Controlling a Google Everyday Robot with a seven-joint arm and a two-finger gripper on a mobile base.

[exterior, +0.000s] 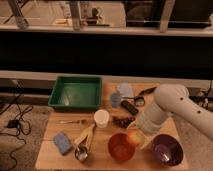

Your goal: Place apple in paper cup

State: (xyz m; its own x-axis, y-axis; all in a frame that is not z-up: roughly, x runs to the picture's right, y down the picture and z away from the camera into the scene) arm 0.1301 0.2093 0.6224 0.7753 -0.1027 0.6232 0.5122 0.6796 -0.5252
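Observation:
The apple [133,137], small and yellow-orange with a reddish blush, is below the tip of my white arm, at the right rim of the orange-red bowl [120,148]. My gripper [136,132] is above the apple, shut but not holding it, and the arm's wrist hides only part of it. The white paper cup [101,118] stands upright on the wooden table, to the left of the apple and a little further back, with nothing touching it.
A green tray [75,93] takes up the back left. A purple bowl [167,149] is at the front right, and dark grapes [122,121] lie beside the cup. A blue sponge [63,143], a metal measuring cup [81,153] and a yellow item [88,135] lie front left.

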